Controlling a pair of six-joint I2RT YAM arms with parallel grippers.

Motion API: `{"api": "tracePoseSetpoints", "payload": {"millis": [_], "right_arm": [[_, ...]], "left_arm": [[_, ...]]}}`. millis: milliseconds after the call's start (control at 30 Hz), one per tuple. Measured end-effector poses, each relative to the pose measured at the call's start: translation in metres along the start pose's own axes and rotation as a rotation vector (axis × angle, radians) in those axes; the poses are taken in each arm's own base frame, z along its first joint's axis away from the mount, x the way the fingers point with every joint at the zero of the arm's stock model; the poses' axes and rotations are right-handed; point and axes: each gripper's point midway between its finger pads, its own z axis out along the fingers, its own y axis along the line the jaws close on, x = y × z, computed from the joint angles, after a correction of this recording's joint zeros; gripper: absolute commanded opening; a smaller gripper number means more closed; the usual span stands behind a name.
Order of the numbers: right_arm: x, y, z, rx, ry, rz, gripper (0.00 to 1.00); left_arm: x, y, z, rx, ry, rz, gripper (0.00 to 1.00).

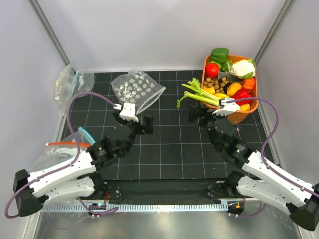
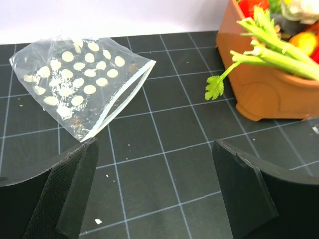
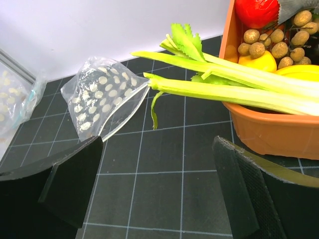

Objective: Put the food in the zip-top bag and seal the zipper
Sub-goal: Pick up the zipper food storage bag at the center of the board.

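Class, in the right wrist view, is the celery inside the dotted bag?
No, the celery rests on the rim of the orange tub, outside the dotted bag.

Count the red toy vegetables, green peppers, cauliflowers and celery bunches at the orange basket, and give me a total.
Red toy vegetables: 2
Green pepper: 1
Cauliflower: 1
Celery bunch: 1
Total: 5
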Motion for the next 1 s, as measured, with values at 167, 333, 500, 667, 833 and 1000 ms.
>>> {"api": "tracePoseSetpoints", "payload": {"millis": [167,333,500,667,833,1000], "right_arm": [[-0.01,-0.002,-0.005,0.0,-0.029,0.021,1.0],[-0.014,-0.004,-0.007,0.003,-0.042,0.03,1.0],[-0.015,-0.005,-0.007,0.008,-0.044,0.03,1.0],[-0.015,-0.006,-0.007,0.015,-0.047,0.029,1.0],[-0.016,-0.006,-0.008,0.013,-0.05,0.032,1.0],[-0.022,-0.006,-0.011,0.006,-0.065,0.046,0.99]], "left_arm": [[0.021,-0.002,0.018,-0.037,0.038,0.132,1.0],[0.05,0.008,0.051,-0.156,0.121,0.286,1.0],[0.061,0.027,0.101,-0.29,0.194,0.354,0.99],[0.08,0.047,0.147,-0.402,0.252,0.413,0.96],[0.12,0.055,0.191,-0.475,0.337,0.555,0.92],[0.15,0.058,0.224,-0.492,0.408,0.69,0.91]]}}
